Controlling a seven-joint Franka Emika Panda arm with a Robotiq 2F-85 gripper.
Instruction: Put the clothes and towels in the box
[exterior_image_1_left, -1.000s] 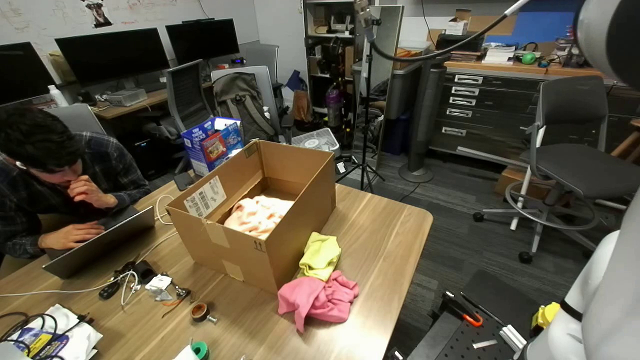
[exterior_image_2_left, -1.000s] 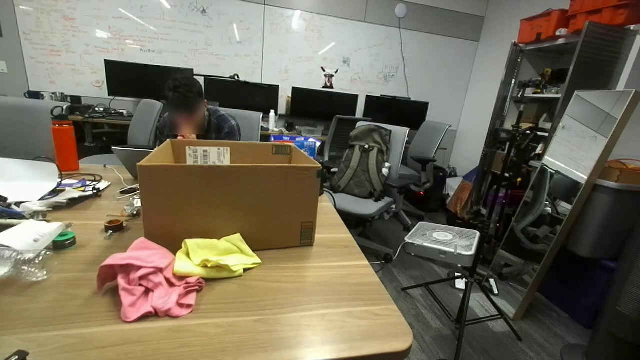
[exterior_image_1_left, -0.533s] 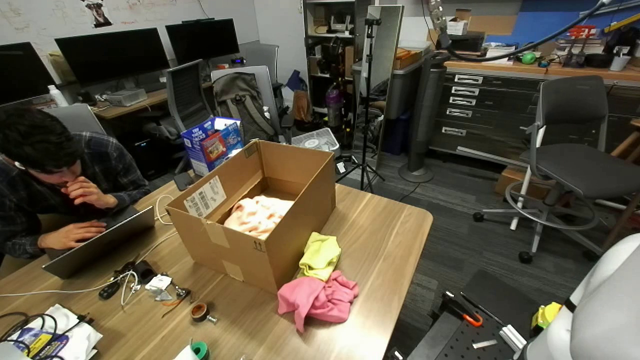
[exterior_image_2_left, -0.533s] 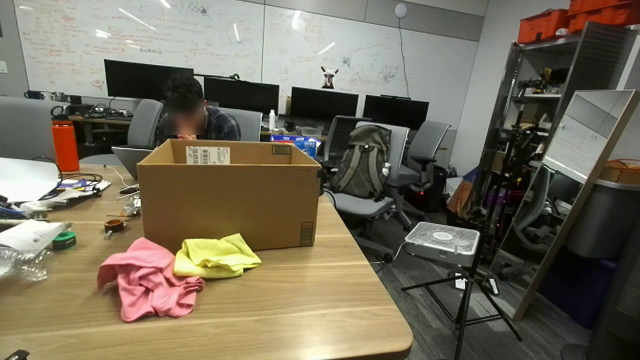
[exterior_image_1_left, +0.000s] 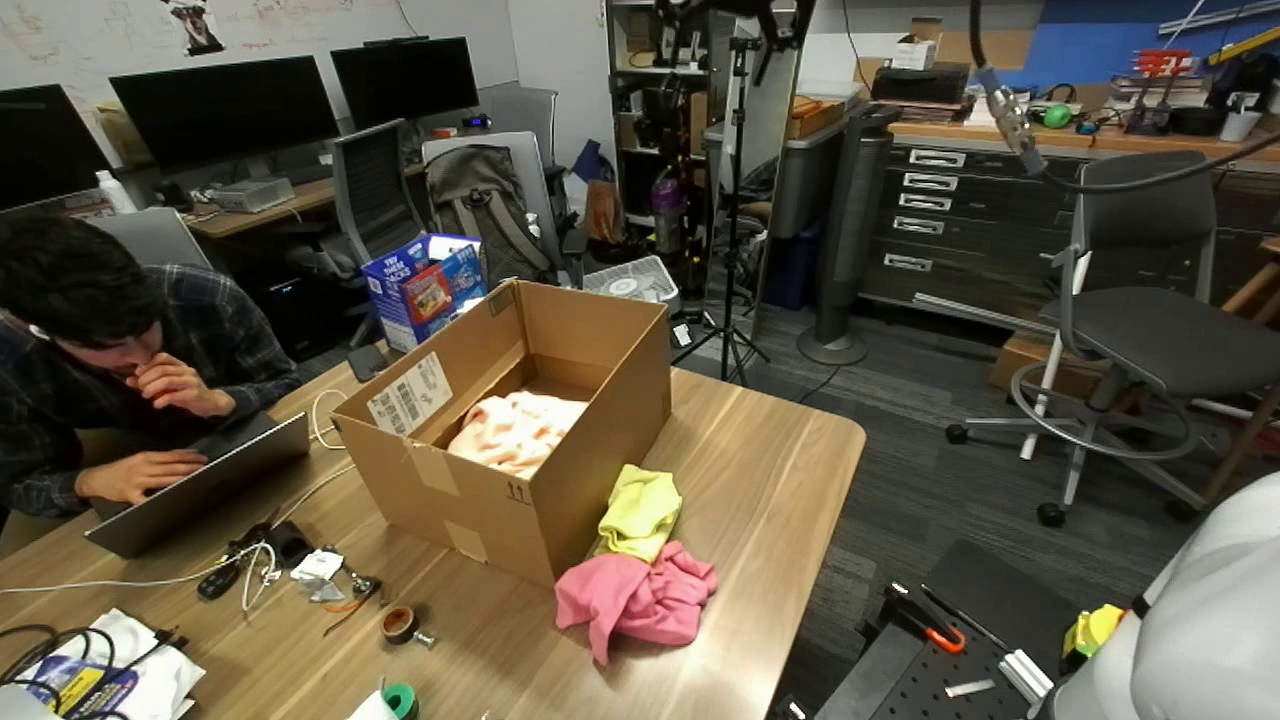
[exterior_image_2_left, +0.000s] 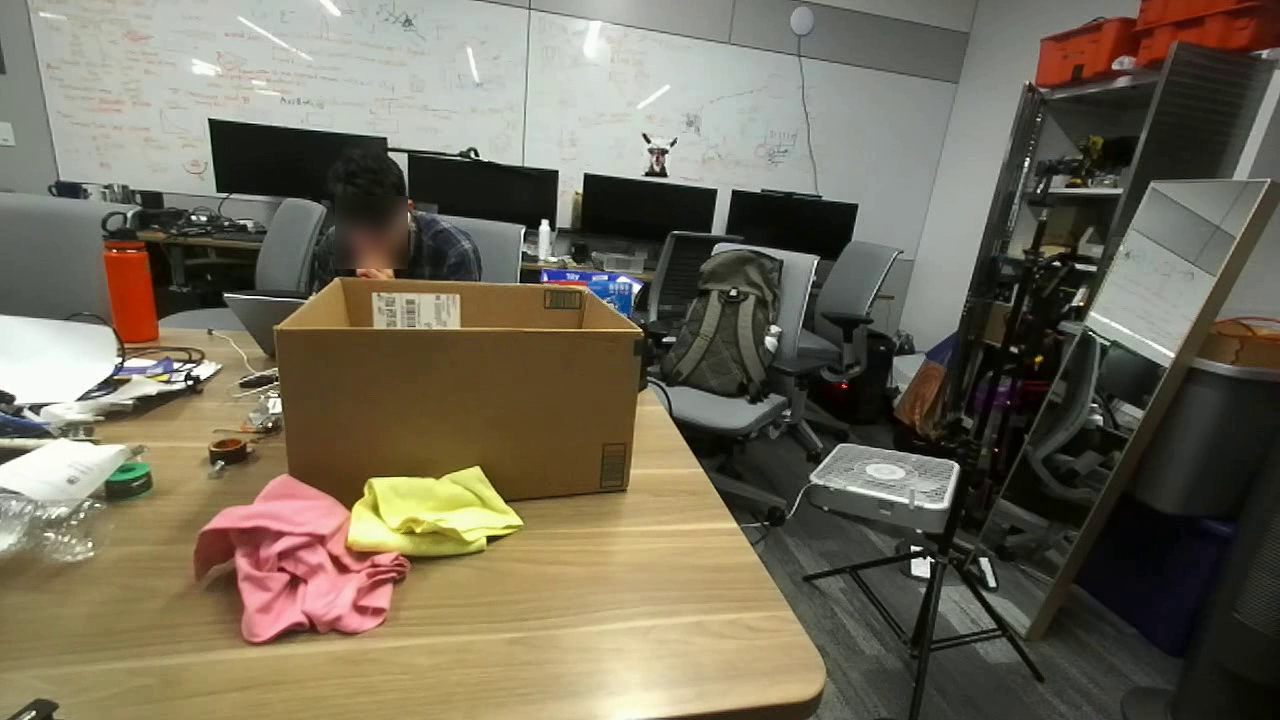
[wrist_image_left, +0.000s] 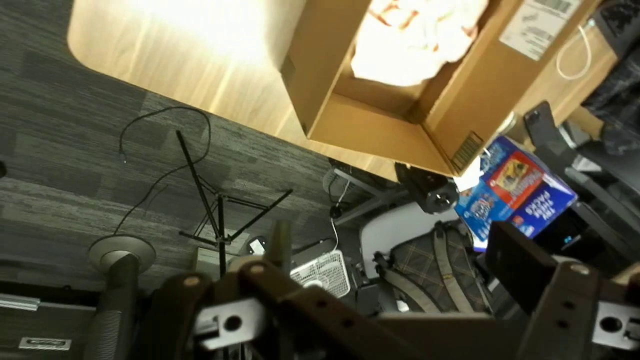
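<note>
Over the last second your arm (exterior_image_1_left: 1210, 620) has swung so that the pincer (wrist_image_left: 392, 245) now shows at the top edge of an exterior view, where it was out of frame, and the cable connector (exterior_image_1_left: 1010, 115) has travelled rightward there. The pincer's jaws stand wide apart with nothing between them. The cloths have not shifted: the cardboard box (exterior_image_1_left: 610, 430) sits in the same place on the bench (exterior_image_1_left: 760, 470), with the cream and pale pink cloth (exterior_image_1_left: 520, 430) inside, toward its near end. The bright pink cloth (exterior_image_1_left: 640, 605) and the yellow cloth (exterior_image_1_left: 640, 512) lie outside, touching each other by the box's right side as that exterior view has it, pink the nearer. So the change is all in your arm, and the job itself stands where it was. I'd judge you partway, with two cloths left, and this swing looks like repositioning for another pick. Your wrist view takes in the box and the floor (wrist_image_left: 55, 155) but neither loose cloth, so you'll likely need to come nearer and lower before closing. Yellow sits close by the cardboard, so a reach there could nudge the box; pink looks easier, though pinching where they meet might drag both. Whether another cloth lies under the cream one, I cannot tell.
</note>
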